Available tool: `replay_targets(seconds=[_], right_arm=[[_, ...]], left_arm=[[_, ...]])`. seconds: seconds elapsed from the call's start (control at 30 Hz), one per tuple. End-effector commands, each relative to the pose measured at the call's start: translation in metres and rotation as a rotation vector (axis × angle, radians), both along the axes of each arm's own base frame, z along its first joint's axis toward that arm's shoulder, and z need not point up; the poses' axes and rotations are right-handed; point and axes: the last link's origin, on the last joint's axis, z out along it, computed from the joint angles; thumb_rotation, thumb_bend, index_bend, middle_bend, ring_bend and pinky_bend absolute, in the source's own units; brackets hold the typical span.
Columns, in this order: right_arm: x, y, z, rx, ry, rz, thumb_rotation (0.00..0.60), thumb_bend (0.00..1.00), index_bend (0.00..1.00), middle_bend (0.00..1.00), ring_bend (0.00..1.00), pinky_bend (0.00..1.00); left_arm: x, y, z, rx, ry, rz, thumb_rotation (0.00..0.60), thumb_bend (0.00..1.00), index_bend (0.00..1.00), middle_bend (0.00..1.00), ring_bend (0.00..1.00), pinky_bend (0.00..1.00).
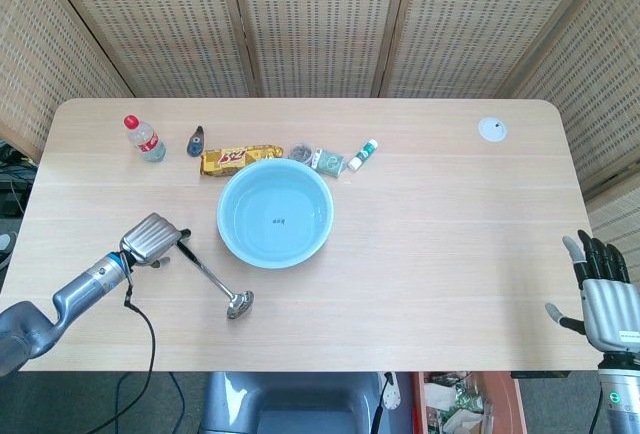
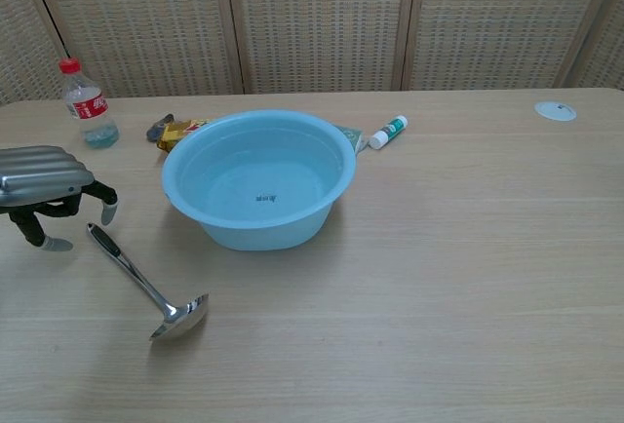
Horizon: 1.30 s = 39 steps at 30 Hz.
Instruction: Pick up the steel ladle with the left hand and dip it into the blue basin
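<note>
The left hand (image 1: 152, 238), with ribbed silver back and dark fingers, is hovering near the left front edge of the pale wooden table (image 1: 450, 214), its fingers pointing down, apart and holding nothing, just above the black handle end of the polished steel ladle (image 1: 210, 276). The ladle is lying flat near the front edge, its round bowl toward the front, apart from the round, smooth light blue plastic basin (image 1: 275, 212) at the middle of the table. The thin, slippery handle is resting flush on the wood, so I judge the fingertips could slide off or push it sideways; a lift from the far end could also let the heavy bowl swing down. The right hand (image 1: 604, 294) is waiting open beyond the right front corner.
</note>
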Motion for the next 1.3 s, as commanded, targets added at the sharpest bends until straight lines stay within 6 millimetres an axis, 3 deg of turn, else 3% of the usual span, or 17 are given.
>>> replay_targets(seconds=[0.03,0.37,0.83,1.3], right_arm=[[0.000,0.001,0.001,-0.001,-0.003,0.001,0.600,0.00,0.00,0.00,0.00,0.00],[0.000,0.001,0.002,0.004,-0.010,0.001,0.600,0.00,0.00,0.00,0.00,0.00],[0.001,0.003,0.005,-0.002,-0.020,0.005,0.600,0.00,0.00,0.00,0.00,0.00],[0.000,0.004,0.007,-0.002,-0.030,0.004,0.600,0.00,0.00,0.00,0.00,0.00]], left_arm=[[0.002,-0.001,-0.004,0.002,-0.013,-0.001,0.600,0.27,0.43,1.00,0.99,1.00],[0.005,-0.004,-0.019,-0.002,-0.010,-0.018,0.600,0.28,0.45,1.00,0.99,1.00],[0.011,-0.001,-0.029,0.002,0.012,-0.034,0.600,0.37,0.47,1.00,0.99,1.00],[0.013,-0.005,-0.038,-0.008,0.026,-0.039,0.600,0.37,0.47,1.00,0.99,1.00]])
